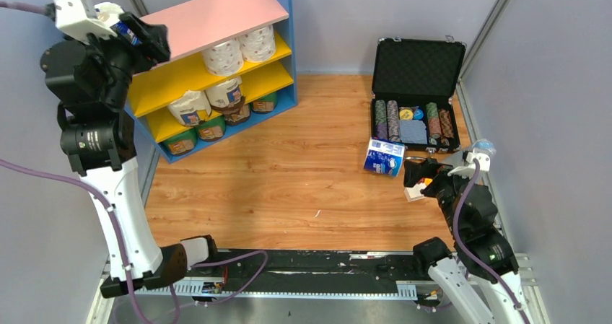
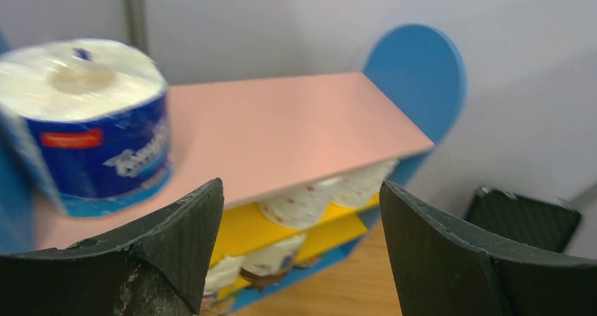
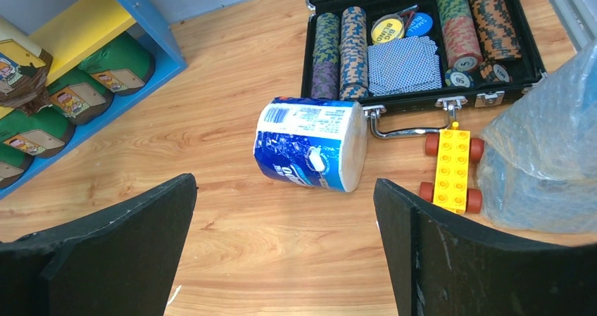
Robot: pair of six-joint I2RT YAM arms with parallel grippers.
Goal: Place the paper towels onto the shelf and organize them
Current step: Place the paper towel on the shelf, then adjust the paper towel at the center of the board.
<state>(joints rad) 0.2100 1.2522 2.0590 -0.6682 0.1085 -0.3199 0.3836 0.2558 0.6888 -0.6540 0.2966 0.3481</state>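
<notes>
From above, the shelf carries rolls on both yellow tiers, and one blue-printed roll lies on its side on the desk beside the black case. At the left wrist, the left gripper has its fingers apart and empty, with a blue-wrapped roll upright on the pink board. At the right wrist, the right gripper stands spread before the fallen roll; it should straddle the roll's curved sides squarely.

Robot lab cell: grey panel walls, wooden tabletop, bolted arms.
</notes>
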